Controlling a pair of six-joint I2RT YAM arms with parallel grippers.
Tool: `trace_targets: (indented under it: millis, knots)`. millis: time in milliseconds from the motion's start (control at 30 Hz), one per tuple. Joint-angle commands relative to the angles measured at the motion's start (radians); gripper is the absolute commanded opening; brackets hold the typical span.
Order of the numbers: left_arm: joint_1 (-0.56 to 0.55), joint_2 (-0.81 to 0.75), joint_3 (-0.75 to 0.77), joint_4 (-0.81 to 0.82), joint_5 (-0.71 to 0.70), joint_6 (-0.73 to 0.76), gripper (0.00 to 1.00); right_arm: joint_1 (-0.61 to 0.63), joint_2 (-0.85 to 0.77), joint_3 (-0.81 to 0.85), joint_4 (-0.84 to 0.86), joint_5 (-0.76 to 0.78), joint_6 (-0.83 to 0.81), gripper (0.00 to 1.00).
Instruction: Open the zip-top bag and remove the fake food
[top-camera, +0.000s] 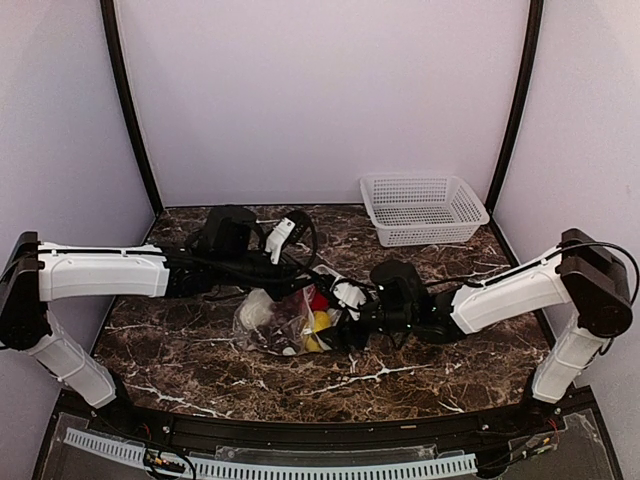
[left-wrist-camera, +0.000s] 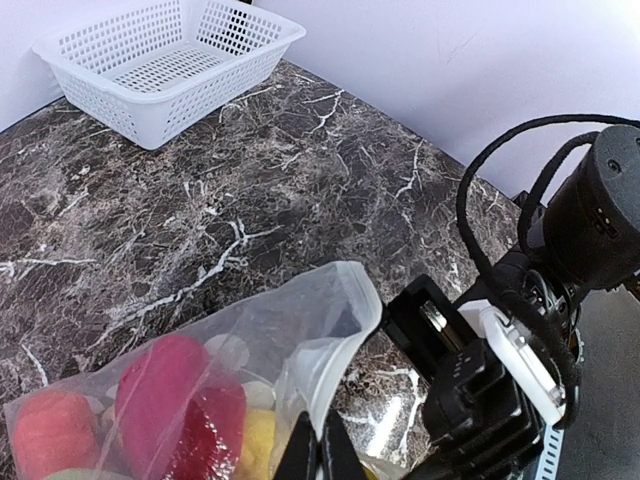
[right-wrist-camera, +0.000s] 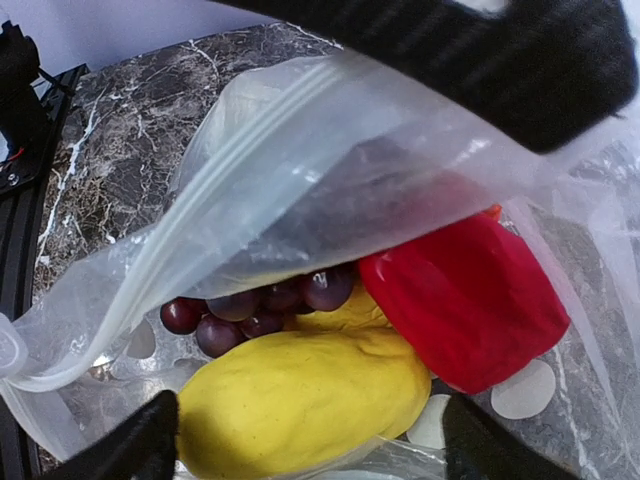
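Observation:
The zip-top bag lies at mid-table, its mouth facing right. My left gripper is shut on the bag's upper rim; in the left wrist view its tips pinch the rim of the bag. My right gripper is open at the mouth. In the right wrist view its fingers straddle a yellow piece inside the bag, without closing on it. Purple grapes and a red piece lie behind it. A white cauliflower sits at the bag's left end.
A white lattice basket stands at the back right; it also shows in the left wrist view. Dark marble tabletop with walls on three sides. The two wrists are close together over the bag.

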Motion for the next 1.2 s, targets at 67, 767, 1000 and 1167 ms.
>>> trace_targets:
  millis: [67, 767, 1000, 1167]
  knots:
    - [-0.003, 0.027, -0.037, 0.075, 0.01, -0.056, 0.01, 0.052, 0.056, 0.053, -0.046, 0.04, 0.022, 0.99]
    - [-0.005, 0.051, -0.083, 0.132, 0.031, -0.087, 0.01, 0.052, -0.059, -0.056, -0.073, 0.504, 0.186, 0.98]
    - [-0.007, 0.059, -0.07, 0.135, 0.022, -0.088, 0.01, 0.071, -0.082, -0.075, -0.007, 0.284, 0.113, 0.86]
    - [-0.006, 0.067, -0.074, 0.153, 0.02, -0.096, 0.01, 0.099, -0.031, -0.011, -0.041, 0.254, 0.111, 0.75]
